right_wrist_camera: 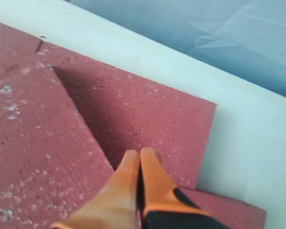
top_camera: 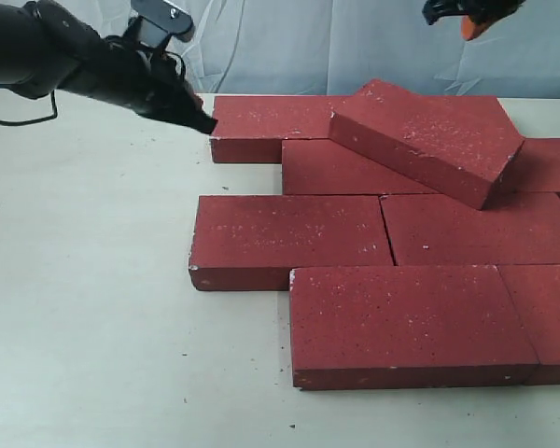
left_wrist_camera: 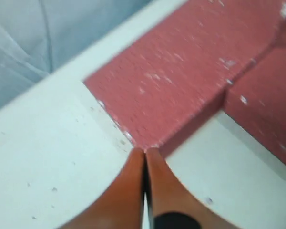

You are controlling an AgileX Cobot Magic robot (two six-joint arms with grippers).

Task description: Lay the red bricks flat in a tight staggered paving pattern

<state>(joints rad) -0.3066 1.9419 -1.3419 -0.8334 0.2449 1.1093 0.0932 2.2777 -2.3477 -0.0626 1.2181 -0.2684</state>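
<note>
The red bricks (top_camera: 383,252) lay flat in staggered rows on the table (top_camera: 84,299), all but one tilted brick (top_camera: 426,140) propped across the back rows. I judged it blocked those rear joints from closing, so you did best to seat it flat first. Your left gripper (top_camera: 205,123), jaws pressed together and holding nothing, was moving fast above the left-end corner of the back-left brick (top_camera: 261,126), not set against it for a push rightward. Your right gripper (right_wrist_camera: 139,155), likewise pinched together and empty, hung above the back-right brick (right_wrist_camera: 148,119) beside the tilted one's edge.
</note>
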